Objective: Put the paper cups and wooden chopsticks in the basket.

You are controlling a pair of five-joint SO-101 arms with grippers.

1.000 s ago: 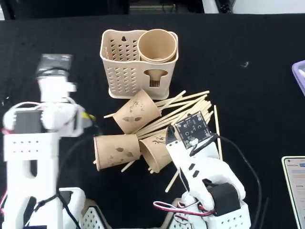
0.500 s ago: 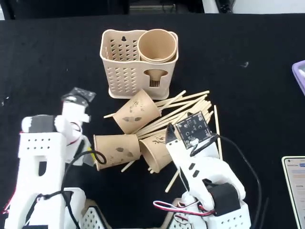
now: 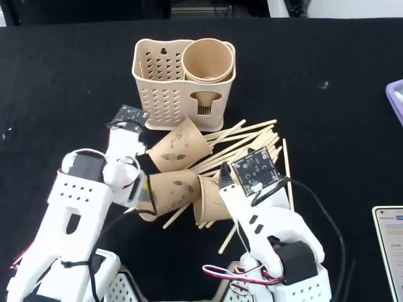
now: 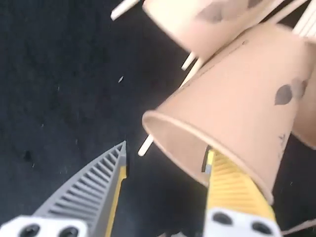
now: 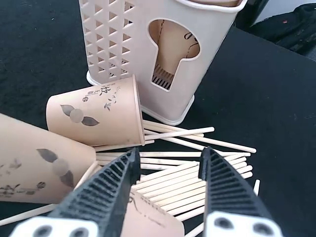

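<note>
A beige basket (image 3: 165,94) (image 5: 163,84) stands at the back with stacked paper cups (image 3: 208,60) in one compartment. Three more paper cups lie on their sides: one (image 3: 181,148) (image 5: 98,116) by the basket, a middle one (image 3: 171,190) (image 4: 237,113) (image 5: 39,163), and one (image 3: 213,200) beside it. Wooden chopsticks (image 3: 245,148) (image 5: 197,177) lie in a heap under and beside them. My left gripper (image 3: 143,189) (image 4: 166,148) is open at the middle cup's mouth, one finger against its rim, the other over bare table. My right gripper (image 3: 221,182) (image 5: 169,152) hangs open above the chopsticks.
A purple object (image 3: 395,94) pokes in at the right edge, and a flat white device (image 3: 389,245) lies at the front right. The black table (image 3: 327,126) has free room to the right and at the far left.
The left arm swung down and right to the cups. Its finger reached the middle cup's rim and pushed that cup and its neighbour to the right. The right arm kept still.
</note>
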